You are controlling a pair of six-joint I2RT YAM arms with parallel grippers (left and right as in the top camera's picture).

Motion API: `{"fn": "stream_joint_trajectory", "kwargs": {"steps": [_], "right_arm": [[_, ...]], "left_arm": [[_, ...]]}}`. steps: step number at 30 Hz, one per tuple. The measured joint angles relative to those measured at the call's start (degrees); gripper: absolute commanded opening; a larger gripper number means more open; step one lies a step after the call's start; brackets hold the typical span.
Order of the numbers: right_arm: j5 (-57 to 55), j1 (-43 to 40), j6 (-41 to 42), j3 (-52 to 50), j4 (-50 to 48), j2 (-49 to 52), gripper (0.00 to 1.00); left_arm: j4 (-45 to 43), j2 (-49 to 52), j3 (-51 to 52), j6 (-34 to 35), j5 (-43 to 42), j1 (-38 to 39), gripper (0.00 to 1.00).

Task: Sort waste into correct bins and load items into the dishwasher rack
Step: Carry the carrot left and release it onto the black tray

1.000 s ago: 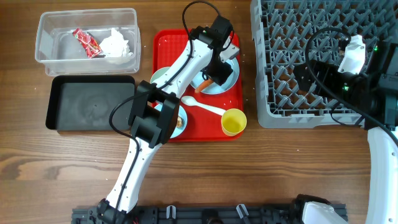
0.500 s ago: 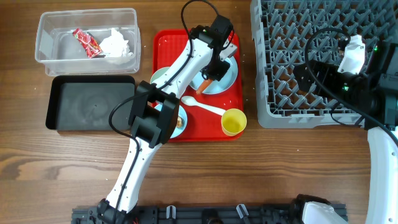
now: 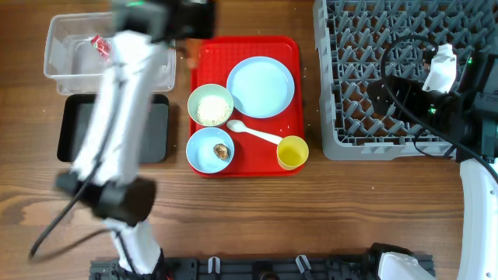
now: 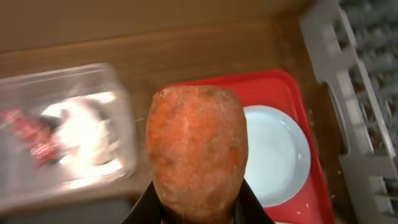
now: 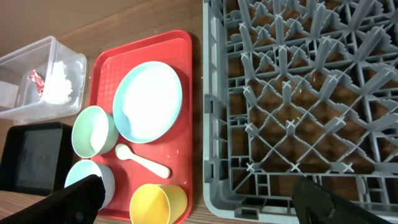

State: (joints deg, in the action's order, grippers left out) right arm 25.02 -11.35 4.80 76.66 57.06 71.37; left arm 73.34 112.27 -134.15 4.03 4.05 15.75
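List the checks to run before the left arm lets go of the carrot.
1. Grip: left gripper shut on the carrot: ok.
2. Carrot off the light-blue plate, which is bare: ok.
3. Gripper above a bin: cannot tell; it is blurred overhead, near the clear tub.
4. Bin choice: clear tub holds crumpled tissue and red wrapper, so the black tray likely suits food; its visible part is bare: ok.
5. Clearance: right gripper open over the dishwasher rack, out of the way: ok.

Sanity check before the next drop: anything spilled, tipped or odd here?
Nothing stands out. Pale-green bowl, light-blue bowl and small yellow cup sit upright on the red serving tray; the orange carrot is held in the left gripper. Only the left arm is motion-blurred overhead.
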Motion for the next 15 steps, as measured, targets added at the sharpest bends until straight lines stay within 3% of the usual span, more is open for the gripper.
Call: {"fn": "stream_joint_trajectory", "kwargs": {"steps": [3, 9, 15], "right_arm": [[0.0, 0.0, -0.3, 0.0, 0.1, 0.0, 1.00], [0.0, 0.0, -0.6, 0.0, 0.2, 0.0, 1.00], [0.0, 0.0, -0.6, 0.0, 0.2, 0.0, 1.00]], "left_arm": [[6.1, -5.6, -0.4, 3.2, 1.7, -8.3, 0.04], [19.6, -4.9, 1.7, 10.9, 3.0, -25.1, 0.04], [16.0, -3.5, 16.3, 16.7, 3.3, -33.0, 0.04]]}}
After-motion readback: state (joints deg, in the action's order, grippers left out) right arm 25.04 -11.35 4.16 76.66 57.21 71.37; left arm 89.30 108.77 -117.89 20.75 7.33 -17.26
